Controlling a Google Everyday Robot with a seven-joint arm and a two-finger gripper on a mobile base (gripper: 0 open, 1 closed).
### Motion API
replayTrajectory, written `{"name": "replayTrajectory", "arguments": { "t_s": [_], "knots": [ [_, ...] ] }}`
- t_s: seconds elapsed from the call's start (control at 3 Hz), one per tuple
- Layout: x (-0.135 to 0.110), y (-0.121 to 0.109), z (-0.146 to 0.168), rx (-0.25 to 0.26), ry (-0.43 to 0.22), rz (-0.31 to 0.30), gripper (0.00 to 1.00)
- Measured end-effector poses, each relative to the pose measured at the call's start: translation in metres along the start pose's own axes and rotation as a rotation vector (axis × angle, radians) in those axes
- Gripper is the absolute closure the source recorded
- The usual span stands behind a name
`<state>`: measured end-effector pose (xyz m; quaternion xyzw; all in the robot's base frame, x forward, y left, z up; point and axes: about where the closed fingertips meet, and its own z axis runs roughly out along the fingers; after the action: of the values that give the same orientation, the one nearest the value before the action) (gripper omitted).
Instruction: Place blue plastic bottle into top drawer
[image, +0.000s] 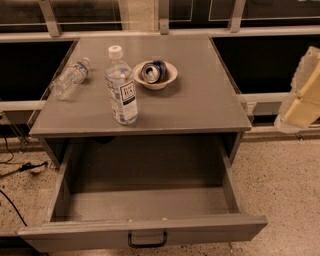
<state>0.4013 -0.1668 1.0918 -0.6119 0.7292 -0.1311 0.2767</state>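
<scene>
The blue plastic bottle (121, 87) stands upright on the grey cabinet top (200, 100), near its front left. It is tall and clear, with a white cap and a white and dark blue label. The top drawer (145, 232) is pulled fully open below it, and its grey inside shows only a few small crumbs. A black handle (147, 241) sits at the centre of its front panel. My gripper (300, 97) is at the right edge of the view, pale and blurred, well to the right of the bottle and apart from it.
A smaller crinkled clear bottle (70, 77) lies on its side at the top's left edge. A cream bowl (156, 75) holding a tipped can (152, 71) sits behind the tall bottle. Dark windows and rails run behind. Cables (12, 165) lie on the speckled floor at left.
</scene>
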Motion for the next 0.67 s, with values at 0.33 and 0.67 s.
{"name": "replayTrajectory", "arguments": {
  "t_s": [0.33,0.67],
  "knots": [
    [0.0000,0.0000,0.0000,0.000,0.000,0.000,0.00],
    [0.0000,0.0000,0.0000,0.000,0.000,0.000,0.00]
  ]
}}
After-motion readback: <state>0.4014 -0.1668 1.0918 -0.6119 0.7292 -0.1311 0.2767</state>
